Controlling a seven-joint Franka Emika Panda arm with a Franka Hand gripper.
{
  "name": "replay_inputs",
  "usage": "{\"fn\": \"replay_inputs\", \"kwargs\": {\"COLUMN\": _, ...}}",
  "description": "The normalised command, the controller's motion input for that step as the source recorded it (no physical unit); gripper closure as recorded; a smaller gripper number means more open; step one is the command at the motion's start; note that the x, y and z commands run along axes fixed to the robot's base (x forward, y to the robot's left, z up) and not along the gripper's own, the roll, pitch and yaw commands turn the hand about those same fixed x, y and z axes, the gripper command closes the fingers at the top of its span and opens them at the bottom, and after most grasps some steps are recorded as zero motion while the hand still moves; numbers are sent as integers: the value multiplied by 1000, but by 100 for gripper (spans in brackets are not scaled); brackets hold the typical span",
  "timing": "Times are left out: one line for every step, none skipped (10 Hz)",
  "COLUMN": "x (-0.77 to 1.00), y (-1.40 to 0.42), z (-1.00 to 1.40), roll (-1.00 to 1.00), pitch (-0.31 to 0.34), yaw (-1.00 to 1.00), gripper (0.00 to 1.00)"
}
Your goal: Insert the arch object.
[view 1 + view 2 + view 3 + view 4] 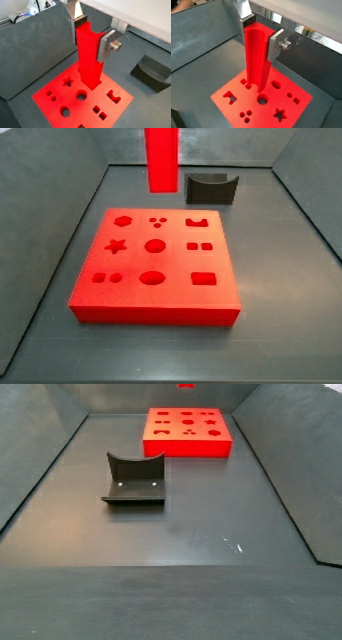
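Note:
My gripper (90, 35) is shut on the arch object (90, 60), a long bright red bar held upright by its upper end. It shows the same way in both wrist views: gripper (260, 35), bar (256, 60). The bar's lower end hangs above the flat red board with shaped holes (57, 107), near its round hole (81, 95); contact cannot be told. In a side view the bar (162, 158) hangs down from above the frame over the board's (154, 303) far part, and the gripper itself is out of view there.
A dark grey block with a curved notch (210, 188) stands on the floor beyond the board; it also shows in a side view (135, 479) and a wrist view (152, 72). Grey walls enclose the floor. The board (187, 449) lies nearer than the block.

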Motion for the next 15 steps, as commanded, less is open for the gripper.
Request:
{"fn": "replay_inputs", "kwargs": {"x": 300, "y": 40, "z": -211, "roll": 0, "pitch": 37, "yaw": 0, "gripper": 100}}
{"fn": "replay_inputs", "kwargs": {"x": 954, "y": 254, "z": 0, "roll": -13, "pitch": 203, "yaw": 0, "gripper": 100}}
{"fn": "replay_inputs", "kwargs": {"x": 989, "y": 163, "z": 0, "roll": -19, "pitch": 199, "yaw": 0, "gripper": 100}}
{"fn": "replay_inputs", "kwargs": {"x": 997, "y": 200, "z": -63, "roll": -56, "pitch": 167, "yaw": 0, "gripper": 100}}
{"fn": "replay_inputs", "kwargs": {"x": 994, "y": 357, "z": -394, "roll": -63, "pitch": 97, "yaw": -54, "gripper": 100}}
{"fn": "replay_inputs", "kwargs": {"x": 871, "y": 483, "z": -811, "roll": -74, "pitch": 17, "yaw": -57, "gripper": 100}}
{"fn": "replay_inputs", "kwargs": {"x": 337, "y": 297, "z": -869, "roll": 27, "pitch": -100, "yaw": 0, "gripper": 100}}
{"fn": "replay_inputs", "kwargs": {"x": 497, "y": 314, "z": -806, "roll": 0, "pitch": -129, "yaw": 0, "gripper": 100}}
{"fn": "replay_inputs", "kwargs": {"x": 914, "y": 226, "z": -374, "roll": -19, "pitch": -156, "yaw": -100, "gripper": 100}}
{"fn": "replay_inputs", "kwargs": {"x": 586, "y": 66, "z": -134, "roll": 71, "pitch": -209, "yaw": -106, "gripper": 100}}
{"fn": "replay_inputs", "kwargs": {"x": 0, "y": 0, "z": 0, "roll": 164, "pitch": -140, "yaw": 0, "gripper": 100}}
{"fn": "replay_inputs", "kwargs": {"x": -71, "y": -11, "z": 0, "roll": 147, "pitch": -106, "yaw": 0, "gripper": 100}}
{"fn": "replay_inputs", "kwargs": {"x": 0, "y": 0, "z": 0, "roll": 170, "pitch": -47, "yaw": 0, "gripper": 100}}
{"fn": "replay_inputs", "kwargs": {"x": 0, "y": 0, "z": -129, "roll": 279, "pitch": 0, "yaw": 0, "gripper": 100}}
{"fn": "replay_inputs", "kwargs": {"x": 0, "y": 0, "z": -226, "roll": 274, "pitch": 0, "yaw": 0, "gripper": 100}}
